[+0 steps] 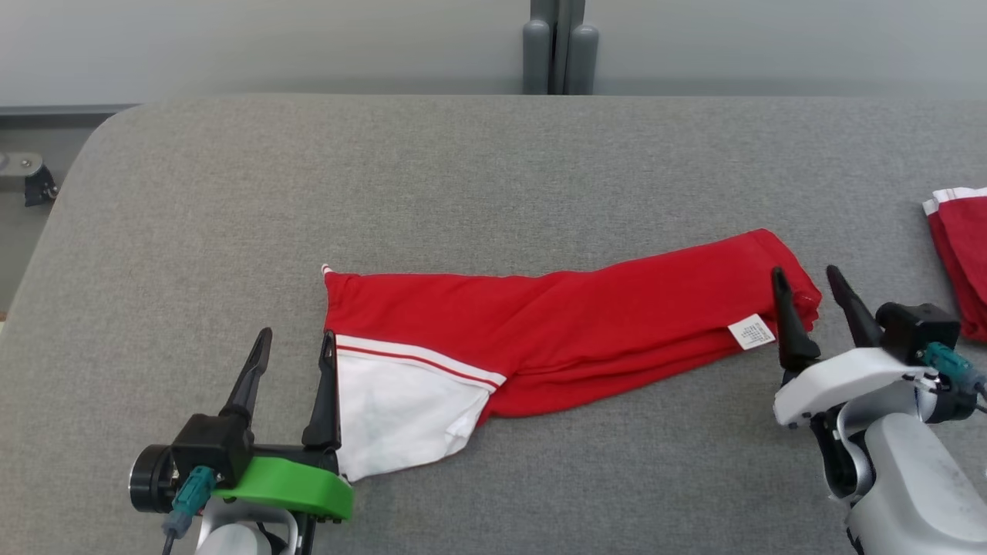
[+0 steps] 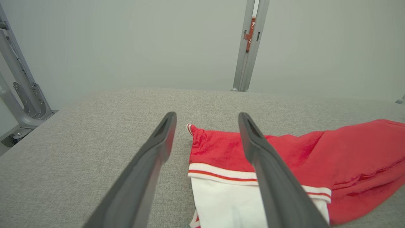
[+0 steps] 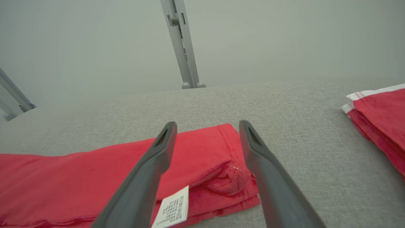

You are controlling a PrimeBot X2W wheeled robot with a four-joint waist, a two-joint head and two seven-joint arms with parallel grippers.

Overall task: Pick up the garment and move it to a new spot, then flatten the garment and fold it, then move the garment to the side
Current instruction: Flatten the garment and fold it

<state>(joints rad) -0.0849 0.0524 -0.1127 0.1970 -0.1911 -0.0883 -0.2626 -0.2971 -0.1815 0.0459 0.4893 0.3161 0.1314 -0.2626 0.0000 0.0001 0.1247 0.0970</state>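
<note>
Garment (image 1: 586,324): red, folded into a long band, flat across the lower middle of the head view, rising slightly toward the right.
Left end: white panel (image 1: 401,416) with a red stripe along its top, at lower left of centre.
Right end: stitched hem, bunched in loose folds; white care tag (image 1: 751,332) on the near edge.
Tag print: rows of small dark marks, too small to read.
Left gripper (image 1: 298,335): lower left of frame, fingers pointing up the frame and spread wide, nothing between them; inner finger along the white panel's left edge, contact not determinable.
Left wrist view: inner finger crossing over the striped band; outer finger over bare cloth surface.
Right gripper (image 1: 805,271): lower right of frame, fingers spread wide, holding nothing, straddling the hem end; one finger in front of the tag.
Second garment (image 1: 960,247): red with white edging, folded, at right edge, well apart.
Table (image 1: 463,177): grey fabric top.
Post (image 1: 559,46): grey, top centre; orange strip (image 2: 251,31) behind it with writing, illegible.
</note>
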